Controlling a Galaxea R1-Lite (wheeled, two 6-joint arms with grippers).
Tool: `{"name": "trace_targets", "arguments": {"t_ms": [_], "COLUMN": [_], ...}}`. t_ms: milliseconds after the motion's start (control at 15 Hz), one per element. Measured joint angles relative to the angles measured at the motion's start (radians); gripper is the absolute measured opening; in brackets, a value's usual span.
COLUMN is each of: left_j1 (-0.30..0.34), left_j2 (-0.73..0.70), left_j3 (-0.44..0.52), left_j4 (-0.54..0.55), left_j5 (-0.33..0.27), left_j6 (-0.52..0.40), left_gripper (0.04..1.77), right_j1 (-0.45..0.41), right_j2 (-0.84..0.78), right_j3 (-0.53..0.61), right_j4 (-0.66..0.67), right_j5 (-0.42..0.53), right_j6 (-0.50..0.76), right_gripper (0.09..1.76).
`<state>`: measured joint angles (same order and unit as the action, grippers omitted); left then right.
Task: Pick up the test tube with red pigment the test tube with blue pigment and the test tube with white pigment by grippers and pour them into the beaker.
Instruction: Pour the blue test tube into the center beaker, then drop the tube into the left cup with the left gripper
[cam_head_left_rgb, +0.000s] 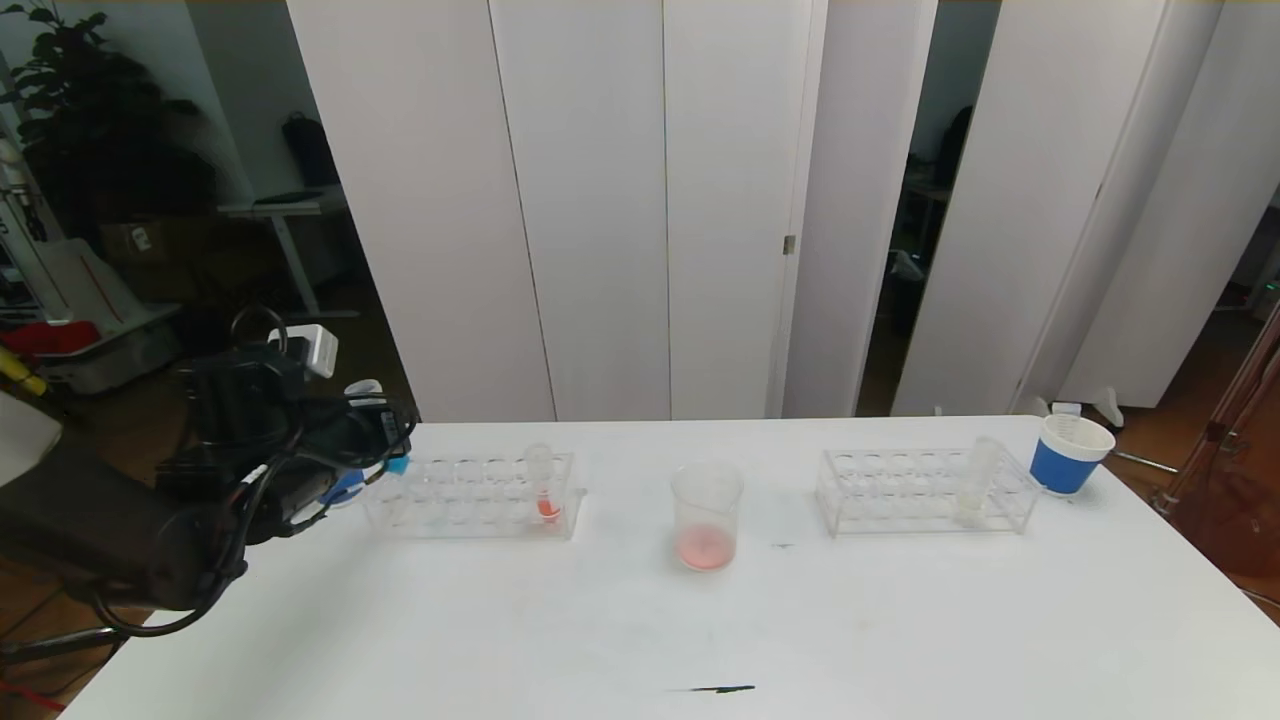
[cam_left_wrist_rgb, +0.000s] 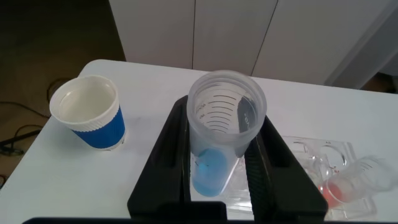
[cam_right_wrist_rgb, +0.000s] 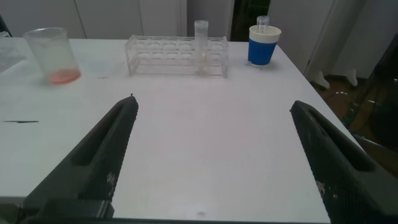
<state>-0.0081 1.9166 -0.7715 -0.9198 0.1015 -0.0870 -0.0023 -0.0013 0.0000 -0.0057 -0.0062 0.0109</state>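
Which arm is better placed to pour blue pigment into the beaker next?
Left. The left gripper is shut on the test tube with blue pigment near the left rack; the right gripper is open and empty.

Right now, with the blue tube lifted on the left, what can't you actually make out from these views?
- Left gripper shut on the test tube with blue pigment: head view, the wrist blocks the fingers and the tube.
- Right gripper: head view, out of frame; only the open fingers show on its own camera.
- Test tube with white pigment in the right rack: head view, too small to read its fill level.
- Beaker: markings unreadable in any view.
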Motion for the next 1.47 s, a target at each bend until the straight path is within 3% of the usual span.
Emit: {"name": "trace_targets", "arguments": {"t_ms": [400,600,800,1133,1467], "left_j1": [-0.027,-0.051,-0.1,-0.17,-0.277], "left_j2": [-0.243,-0.36,-0.438,-0.457,-0.396], "left_j3": [0.0,0.003,0.016,0.019,-0.004], "left_j4": [0.223,0.337,0.363,0.351,0.304], "left_j5": [-0.113,-0.244,-0.357,-0.423,-0.433], "left_j6": [-0.001,-0.001,0.0,0.094,0.186], "left_gripper": [0.58,0.58,0.58,0.58,0.58], "right_j1": [-0.001,0.0,0.0,0.0,0.0], "right_j2": [0.0,0.0,0.0,0.0,0.0], "right_j3": [0.0,0.0,0.0,0.0,0.0], "right_j4": [0.0,0.0,0.0,0.0,0.0], "right_j5": [0.0,0.0,0.0,0.0,0.0], "right_j6": [0.0,0.0,0.0,0.0,0.0], "right_gripper": [1.75,1.75,1.75,1.75,1.75]}}
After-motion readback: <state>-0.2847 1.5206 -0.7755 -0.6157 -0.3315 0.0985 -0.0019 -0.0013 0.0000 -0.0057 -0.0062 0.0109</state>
